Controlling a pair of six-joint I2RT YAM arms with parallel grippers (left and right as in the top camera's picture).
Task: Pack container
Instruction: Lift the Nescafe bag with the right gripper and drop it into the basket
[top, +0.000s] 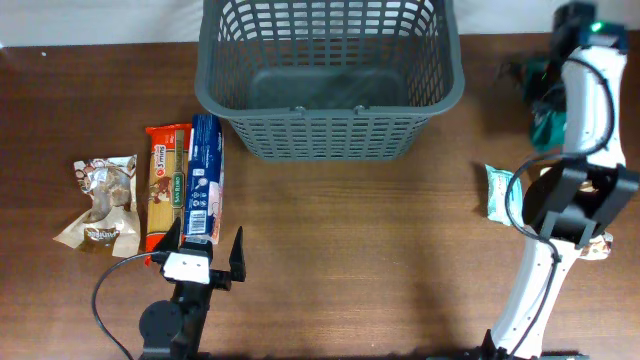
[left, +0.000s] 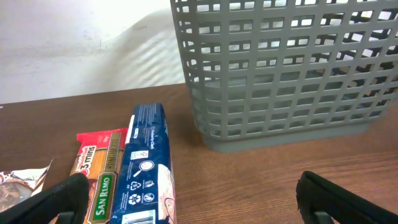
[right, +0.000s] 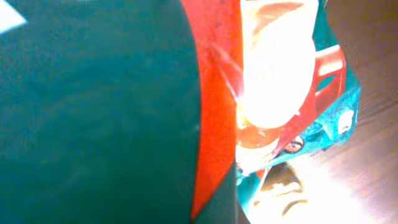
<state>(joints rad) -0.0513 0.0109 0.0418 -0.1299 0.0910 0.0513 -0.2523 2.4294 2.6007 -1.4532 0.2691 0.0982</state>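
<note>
The dark grey lattice basket (top: 330, 130) stands at the back centre with nothing in it; it also fills the upper right of the left wrist view (left: 286, 74). My left gripper (top: 204, 242) (left: 196, 202) is open and empty, well above the table at the near end of a blue packet (top: 206, 175) (left: 148, 168). Beside that lie a San Remo pasta packet (top: 165, 185) (left: 99, 177) and a brown snack packet (top: 105, 205). My right gripper (top: 545, 100) is holding up a teal and red packet (top: 546, 128) (right: 93, 112) at the far right. Its fingers are hidden.
A small teal and white packet (top: 497, 192) lies right of centre next to the right arm. Another small packet (top: 600, 246) shows partly under that arm. A white wall is behind the basket.
</note>
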